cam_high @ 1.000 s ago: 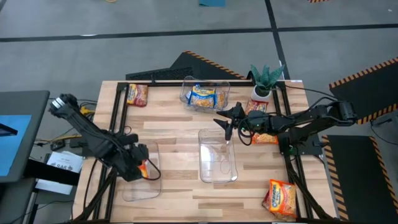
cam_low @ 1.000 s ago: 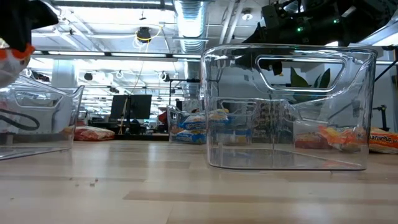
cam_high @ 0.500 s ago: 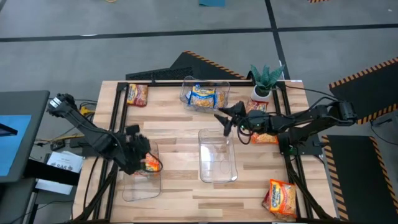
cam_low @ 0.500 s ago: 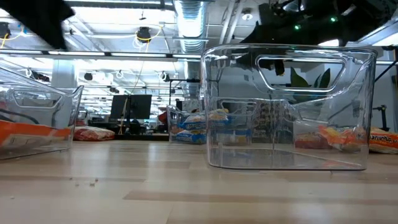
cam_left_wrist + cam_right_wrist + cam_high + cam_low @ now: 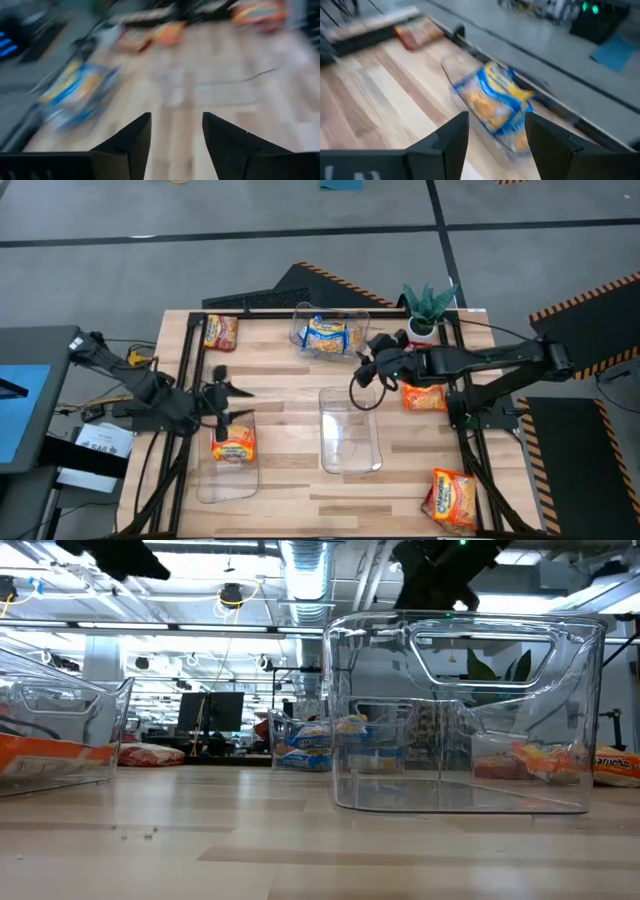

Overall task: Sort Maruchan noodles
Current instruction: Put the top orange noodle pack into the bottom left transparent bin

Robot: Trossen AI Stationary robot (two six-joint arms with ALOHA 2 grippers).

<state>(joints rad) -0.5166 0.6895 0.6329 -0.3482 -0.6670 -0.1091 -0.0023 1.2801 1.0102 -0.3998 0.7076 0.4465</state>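
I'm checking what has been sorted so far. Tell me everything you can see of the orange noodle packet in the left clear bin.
The orange noodle packet is a small flat plastic wrapper, bright orange with a yellow patch and some red print. It lies flat on the floor of the left clear bin, at the bin's far end, alone in it. In the low view it shows as an orange strip behind the bin wall. The left gripper is just beyond it, open and not touching it.

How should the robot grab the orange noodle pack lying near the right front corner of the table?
Probably from straight above. The orange packet lies partly on top of a darker red packet with nothing on it, so fingers could pinch across its narrow width near the middle, or nip one crimped end. The right gripper, open now over the middle of the table, is the nearer one.
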